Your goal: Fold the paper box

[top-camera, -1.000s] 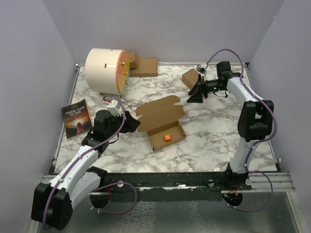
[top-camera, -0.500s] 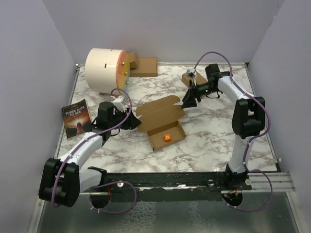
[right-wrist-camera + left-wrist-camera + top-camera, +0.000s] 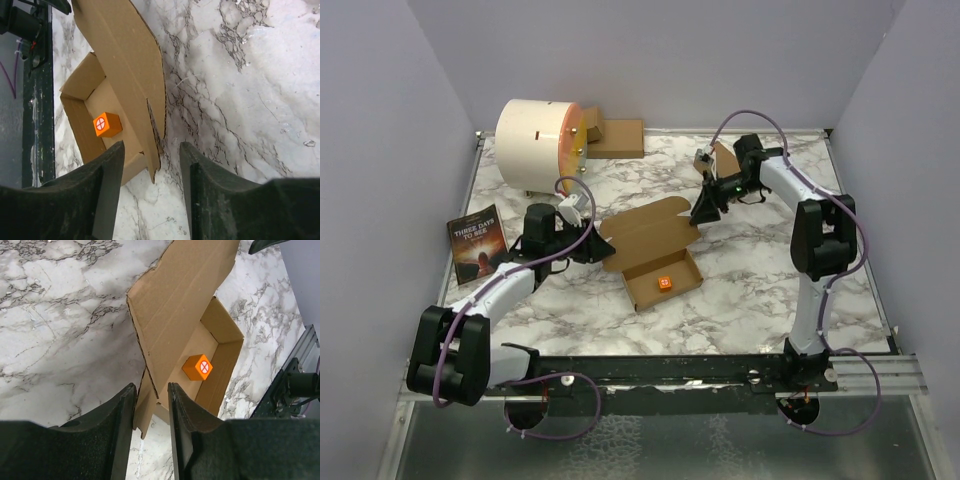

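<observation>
the book (image 3: 478, 247) reads "three days to see".

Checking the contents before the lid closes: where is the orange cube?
In the top view, the orange cube sits inside the box tray near the middle of the table, on the near side of the open lid.

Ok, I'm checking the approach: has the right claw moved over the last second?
Yes. In the top view the right claw has shifted left and nearer, closing on the lid flap of the paper box, which stayed put.
</observation>
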Controlling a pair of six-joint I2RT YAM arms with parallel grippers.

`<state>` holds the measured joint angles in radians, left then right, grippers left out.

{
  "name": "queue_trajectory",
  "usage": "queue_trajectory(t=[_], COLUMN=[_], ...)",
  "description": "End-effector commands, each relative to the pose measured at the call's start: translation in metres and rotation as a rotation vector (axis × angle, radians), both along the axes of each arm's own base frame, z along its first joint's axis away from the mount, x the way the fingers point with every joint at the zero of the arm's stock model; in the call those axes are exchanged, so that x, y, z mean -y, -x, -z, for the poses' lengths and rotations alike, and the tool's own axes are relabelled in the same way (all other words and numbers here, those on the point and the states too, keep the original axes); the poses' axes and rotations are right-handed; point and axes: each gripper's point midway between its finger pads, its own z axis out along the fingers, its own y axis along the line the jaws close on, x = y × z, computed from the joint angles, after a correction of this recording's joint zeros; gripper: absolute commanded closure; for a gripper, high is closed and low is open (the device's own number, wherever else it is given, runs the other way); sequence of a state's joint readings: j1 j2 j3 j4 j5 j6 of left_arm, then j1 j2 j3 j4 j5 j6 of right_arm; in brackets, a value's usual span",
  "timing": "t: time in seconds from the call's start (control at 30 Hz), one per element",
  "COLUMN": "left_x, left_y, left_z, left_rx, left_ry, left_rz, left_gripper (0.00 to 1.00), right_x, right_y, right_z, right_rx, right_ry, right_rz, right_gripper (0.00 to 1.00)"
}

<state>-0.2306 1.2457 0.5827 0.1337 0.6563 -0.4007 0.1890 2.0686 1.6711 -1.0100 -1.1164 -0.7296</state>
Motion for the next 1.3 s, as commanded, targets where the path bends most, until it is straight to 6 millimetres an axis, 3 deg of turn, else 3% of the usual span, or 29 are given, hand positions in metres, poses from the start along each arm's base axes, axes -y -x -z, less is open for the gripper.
queue_trajectory(t=[0.0,0.17,0.3,0.43,0.57,0.93,1.07,1.27], left_x=[0.004,0.005,0.006,0.007,0.006,0.007,0.016,0.036], left_y=[-0.008,-0.007,-0.007,-0.009,-0.017,-0.063,-0.081,-0.098], left_z=[-0.020,-0.017,-0.020,-0.025,-0.033,-0.074,-0.081,-0.072], left_rx=[0.066,0.053,0.061,0.085,0.110,0.290,0.354,0.387], left_ry=[0.025,0.028,0.033,0.039,0.049,-0.007,-0.053,-0.122], left_rz=[0.037,0.049,0.054,0.053,0.020,-0.185,-0.257,-0.322], left_gripper=[0.67,0.74,0.89,0.99,1.00,1.00,1.00,1.00], right_x=[-0.006,-0.008,-0.008,-0.008,-0.007,-0.008,-0.007,-0.008], right_y=[-0.001,-0.001,0.002,0.005,0.003,-0.020,-0.032,-0.044], right_z=[0.001,0.000,0.001,-0.005,-0.017,-0.053,-0.054,-0.045], right_rx=[-0.003,-0.003,-0.008,0.019,0.084,0.268,0.314,0.385], right_ry=[0.007,0.001,-0.003,-0.012,-0.019,-0.029,-0.013,0.027], right_rz=[-0.023,-0.030,-0.034,-0.037,-0.020,0.115,0.211,0.371], right_gripper=[0.56,0.73,0.88,0.93,0.98,0.99,0.99,0.99])
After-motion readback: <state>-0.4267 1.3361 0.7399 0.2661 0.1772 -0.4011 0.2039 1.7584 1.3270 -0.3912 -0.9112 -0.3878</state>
